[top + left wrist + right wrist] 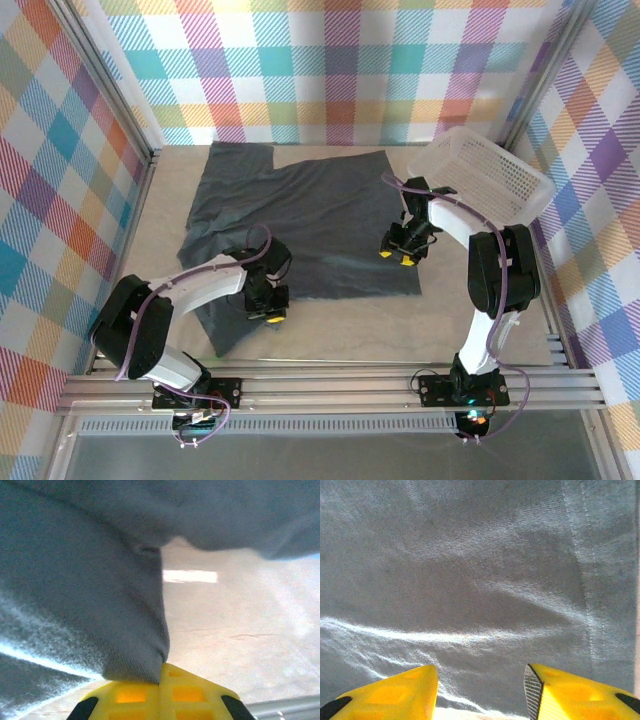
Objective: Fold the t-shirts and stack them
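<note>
A dark slate-grey t-shirt [310, 225] lies spread over the middle and back of the table. My left gripper [270, 313] is at its near-left edge, shut on a pinch of the cloth. In the left wrist view the grey t-shirt [100, 615] rises out of the closed yellow fingers [190, 695]. My right gripper [396, 256] stands open over the shirt's right part, near its hem. In the right wrist view the yellow fingertips [395, 692] are apart just above the grey t-shirt [480, 580], with nothing between them.
A white plastic mesh basket [482, 178] sits tilted at the back right, close to the right arm. Plaid walls enclose the table. Bare tabletop [350, 330] runs along the near edge in front of the shirt.
</note>
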You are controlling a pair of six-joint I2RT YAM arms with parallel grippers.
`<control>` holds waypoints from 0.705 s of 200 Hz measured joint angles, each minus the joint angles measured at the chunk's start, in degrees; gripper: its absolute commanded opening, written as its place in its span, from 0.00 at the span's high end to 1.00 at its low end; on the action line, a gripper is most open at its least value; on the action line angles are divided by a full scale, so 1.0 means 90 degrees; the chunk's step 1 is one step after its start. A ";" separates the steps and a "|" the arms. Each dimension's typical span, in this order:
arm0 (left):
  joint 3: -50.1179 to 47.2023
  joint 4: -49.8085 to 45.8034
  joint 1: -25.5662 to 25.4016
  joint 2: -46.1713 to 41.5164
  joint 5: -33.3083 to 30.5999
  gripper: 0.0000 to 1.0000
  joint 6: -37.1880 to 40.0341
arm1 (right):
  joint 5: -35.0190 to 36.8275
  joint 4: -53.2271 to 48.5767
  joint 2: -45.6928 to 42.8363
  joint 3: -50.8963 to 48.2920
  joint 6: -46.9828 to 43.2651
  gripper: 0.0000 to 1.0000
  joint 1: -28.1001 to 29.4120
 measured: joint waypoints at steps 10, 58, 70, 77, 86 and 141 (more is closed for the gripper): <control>0.0168 0.0022 -0.0022 0.0131 0.0172 1.00 -0.0041 | 0.0012 -0.0002 0.0002 0.0000 -0.0012 0.50 -0.0019; 0.0641 0.0061 -0.0175 0.0716 0.0848 1.00 -0.0056 | 0.0180 -0.0044 0.0185 0.0170 -0.0022 0.50 -0.0036; 0.0782 -0.0002 -0.0177 0.0799 0.1001 1.00 -0.0010 | 0.0204 -0.0056 0.0243 0.0209 -0.0039 0.50 -0.0041; 0.0935 -0.0036 -0.0185 0.0877 0.1064 0.99 0.0044 | 0.0216 -0.0068 0.0279 0.0240 -0.0041 0.50 -0.0041; 0.1141 -0.0063 -0.0189 0.0971 0.1117 0.78 0.0114 | 0.0221 -0.0068 0.0328 0.0282 -0.0044 0.50 -0.0044; 0.1401 -0.0600 -0.0080 0.0291 0.0253 0.50 0.0022 | 0.0214 -0.0075 0.0379 0.0393 -0.0066 0.51 -0.0041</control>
